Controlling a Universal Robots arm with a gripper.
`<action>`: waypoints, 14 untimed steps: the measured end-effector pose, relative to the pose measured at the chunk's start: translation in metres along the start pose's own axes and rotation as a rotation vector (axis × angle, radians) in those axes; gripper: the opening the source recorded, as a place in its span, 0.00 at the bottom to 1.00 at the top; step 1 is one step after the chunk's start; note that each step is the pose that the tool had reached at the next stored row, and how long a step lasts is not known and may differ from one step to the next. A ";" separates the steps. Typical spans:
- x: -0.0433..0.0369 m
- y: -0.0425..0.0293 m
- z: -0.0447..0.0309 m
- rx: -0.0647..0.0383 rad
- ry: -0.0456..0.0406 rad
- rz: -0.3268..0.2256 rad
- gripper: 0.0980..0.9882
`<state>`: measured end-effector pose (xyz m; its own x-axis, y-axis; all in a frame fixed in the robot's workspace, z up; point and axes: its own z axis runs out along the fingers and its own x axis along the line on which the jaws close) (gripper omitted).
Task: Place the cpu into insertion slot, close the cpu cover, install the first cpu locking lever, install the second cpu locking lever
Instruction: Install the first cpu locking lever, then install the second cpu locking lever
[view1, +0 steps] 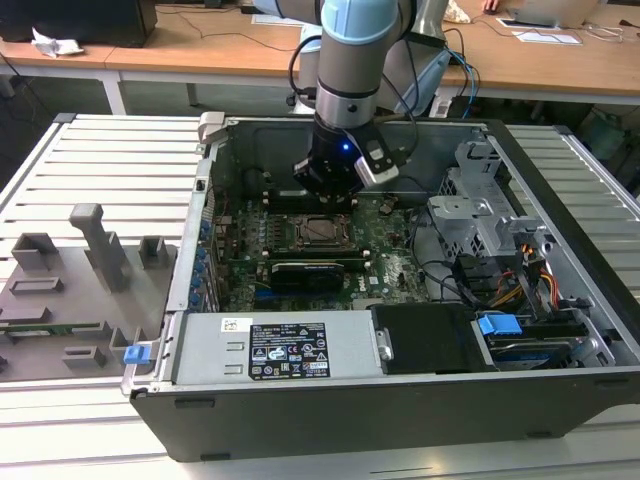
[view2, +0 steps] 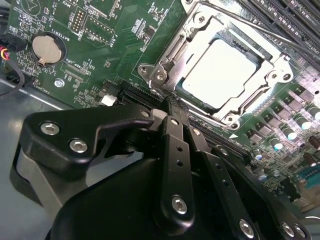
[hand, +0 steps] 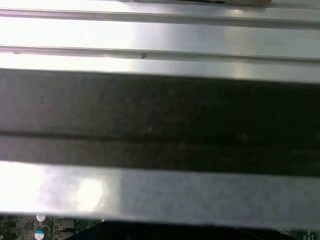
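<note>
The open computer case (view1: 400, 400) fills the middle of the exterior view, resting on a slatted metal table (view1: 110, 170). Its green motherboard (view1: 390, 240) sits at frame centre, with a silver-grey power supply (view1: 290, 350) along the lower edge.

The arm (view1: 350, 60) comes down from the top centre of the exterior view. The gripper (view1: 328, 192) hangs just above the board, directly above the socket area in that frame.

In the second wrist view the insertion slot (view2: 172, 55) occupies the upper right. The cpu (view2: 220, 72) lies flat inside it, its bright metal top facing up. The cpu cover (view2: 250, 100) is down around the chip, and its square cut-out frames the chip's top. The first two steps therefore appear complete.

The gripper's fingers (view2: 175, 150) rise from the lower centre of that frame, drawn together with no visible gap and nothing held between them. Their tips end at the socket's lower-left corner, close beside a screw post (view2: 159, 76).

The deciding relation: the socket lies up and to the right of the fingertips in this frame, and the finger line points towards that corner. A thin wire lever (view2: 280, 37) runs along the socket's upper-right side, on the far side from the tips. Whether either lever is latched cannot be determined.
</note>
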<state>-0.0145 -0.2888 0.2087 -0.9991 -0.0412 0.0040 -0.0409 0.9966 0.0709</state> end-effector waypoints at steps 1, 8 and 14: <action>0.0000 -0.0004 0.0000 0.000 0.0000 0.000 0.01; 0.0001 -0.0026 -0.0002 0.000 0.0001 0.000 0.01; 0.0003 -0.0069 -0.0005 0.000 0.0000 0.000 0.01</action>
<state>-0.0145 -0.2957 0.2087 -0.9991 -0.0413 0.0040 -0.0409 0.9966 0.0709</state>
